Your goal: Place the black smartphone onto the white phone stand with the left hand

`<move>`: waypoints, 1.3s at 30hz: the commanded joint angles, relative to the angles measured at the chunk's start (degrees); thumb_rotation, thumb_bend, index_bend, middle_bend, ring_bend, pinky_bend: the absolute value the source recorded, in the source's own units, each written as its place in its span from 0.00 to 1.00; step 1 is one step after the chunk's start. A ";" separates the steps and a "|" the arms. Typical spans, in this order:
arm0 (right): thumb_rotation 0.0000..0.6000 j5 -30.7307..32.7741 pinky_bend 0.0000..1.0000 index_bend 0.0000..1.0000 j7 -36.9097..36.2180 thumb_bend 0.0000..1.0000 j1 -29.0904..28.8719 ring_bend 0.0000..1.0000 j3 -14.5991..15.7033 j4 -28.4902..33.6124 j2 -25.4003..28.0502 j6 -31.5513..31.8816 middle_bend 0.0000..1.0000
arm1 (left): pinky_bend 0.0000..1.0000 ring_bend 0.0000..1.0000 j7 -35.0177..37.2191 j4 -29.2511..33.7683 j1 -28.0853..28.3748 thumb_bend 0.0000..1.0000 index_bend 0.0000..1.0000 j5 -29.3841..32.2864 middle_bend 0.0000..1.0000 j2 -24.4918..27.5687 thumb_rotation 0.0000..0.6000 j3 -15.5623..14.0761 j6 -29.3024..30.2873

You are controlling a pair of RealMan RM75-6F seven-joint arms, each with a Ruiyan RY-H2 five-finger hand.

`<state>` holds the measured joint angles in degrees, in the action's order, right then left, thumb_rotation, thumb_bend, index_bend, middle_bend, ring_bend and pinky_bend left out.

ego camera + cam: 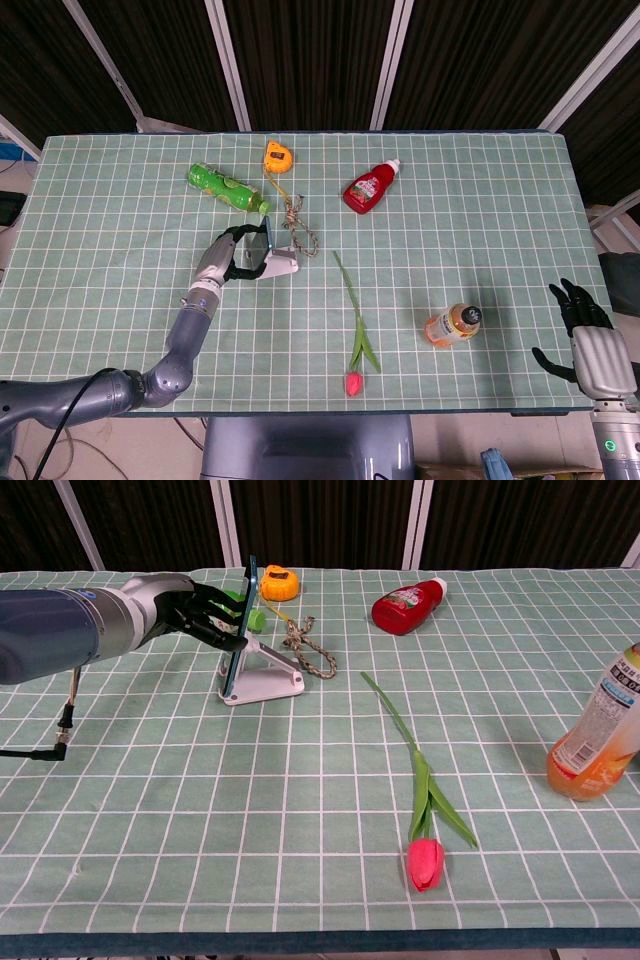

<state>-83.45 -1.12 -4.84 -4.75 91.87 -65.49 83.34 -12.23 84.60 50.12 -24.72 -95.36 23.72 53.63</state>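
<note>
Left of centre — my left hand pinches the black smartphone by its long edges, its lower end on the white phone stand. Likely rigid, slick glass; edge grip seems safest. Lower right — right hand spread, idle.

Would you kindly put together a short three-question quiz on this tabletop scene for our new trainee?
1. True or false: the left hand touches the black smartphone at the white phone stand.
2. Multiple choice: what lies nearest the coiled rope? A) tulip B) white phone stand C) orange drink bottle
3. Fill in: the red ketchup bottle lies on its ____.

Key
1. True: the fingers reach the phone's edge while it stands nearly upright on the stand.
2. B
3. Side. The right hand waits over the table's right edge with nothing in it.
</note>
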 commanded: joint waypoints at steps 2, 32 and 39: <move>1.00 -0.04 0.19 0.08 -0.07 0.32 0.01 0.00 0.00 -0.03 0.00 0.04 0.03 | 0.00 0.00 -0.04 0.19 -0.01 0.28 0.15 0.03 0.09 0.27 1.00 -0.16 -0.16; 1.00 -0.33 0.19 0.08 -0.45 0.32 0.06 0.00 0.07 -0.19 -0.03 0.22 0.03 | 0.00 0.00 0.11 9.12 -3.46 0.12 0.00 -6.04 0.00 8.05 1.00 -3.61 2.16; 1.00 -0.69 0.19 0.08 -0.83 0.32 0.14 0.00 0.19 -0.27 0.02 0.43 0.03 | 0.00 0.00 -0.42 17.50 -9.48 0.12 0.00 -16.84 0.00 16.00 1.00 -8.25 8.89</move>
<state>-84.13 -1.94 -4.71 -4.57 91.61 -65.47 83.76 -12.22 98.92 43.35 -37.05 -82.83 17.84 59.52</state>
